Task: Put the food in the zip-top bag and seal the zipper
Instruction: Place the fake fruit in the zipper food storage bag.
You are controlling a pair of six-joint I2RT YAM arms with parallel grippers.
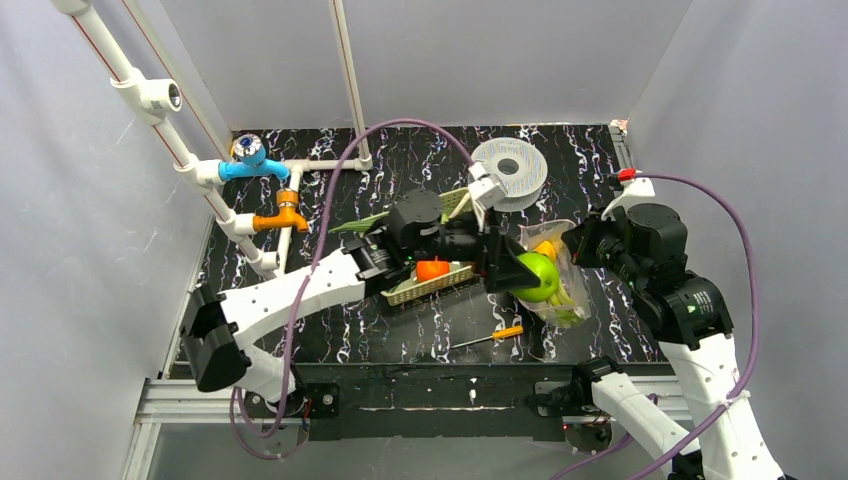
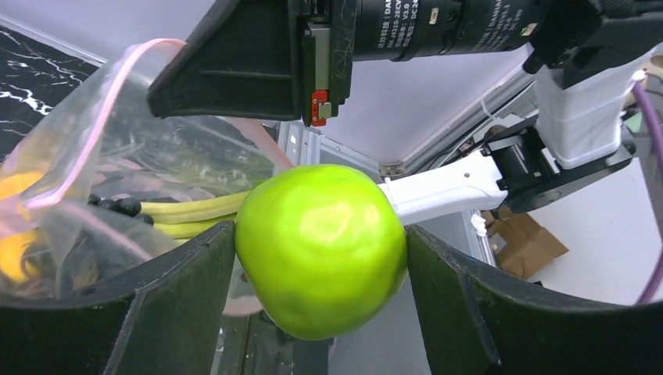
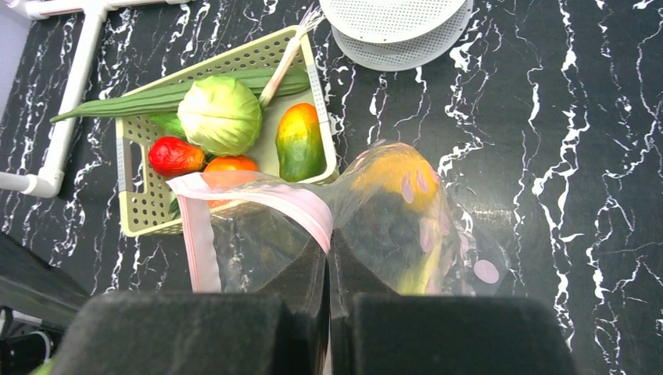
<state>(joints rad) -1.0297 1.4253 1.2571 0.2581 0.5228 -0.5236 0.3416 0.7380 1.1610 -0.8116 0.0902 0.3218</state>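
**Apple held at the mouth of the bag**

From the top camera, the left gripper (image 1: 528, 275) reaches across the basket (image 1: 415, 293) and holds a green apple (image 1: 538, 277) between its fingers, right against the near side of the clear bag (image 1: 574, 302). The bag hangs above the table (image 1: 330, 330) just right of the basket. The right gripper (image 1: 586, 246) is at the bag's far upper edge. A grey spool (image 1: 510, 172) lies behind the basket, and a screwdriver (image 1: 492, 336) lies in front of the bag.

In the left wrist view, both fingers (image 2: 176, 308) press on the sides of the apple (image 2: 320, 250). Just behind it the bag (image 2: 125, 160) gapes open, its pink zipper strip (image 2: 98, 113) curving round the mouth. Long yellow-green pieces (image 2: 199, 209) lie inside. Whether the apple has crossed the rim cannot be told.

In the right wrist view, the right gripper (image 3: 328, 269) is pinched tight on the bag's (image 3: 406, 223) edge, at the zipper strip (image 3: 270, 197). Beyond it the basket (image 3: 320, 117) holds a cabbage (image 3: 219, 115), a red pepper (image 3: 176, 155), a leek (image 3: 168, 95) and an orange-and-green fruit (image 3: 299, 142).
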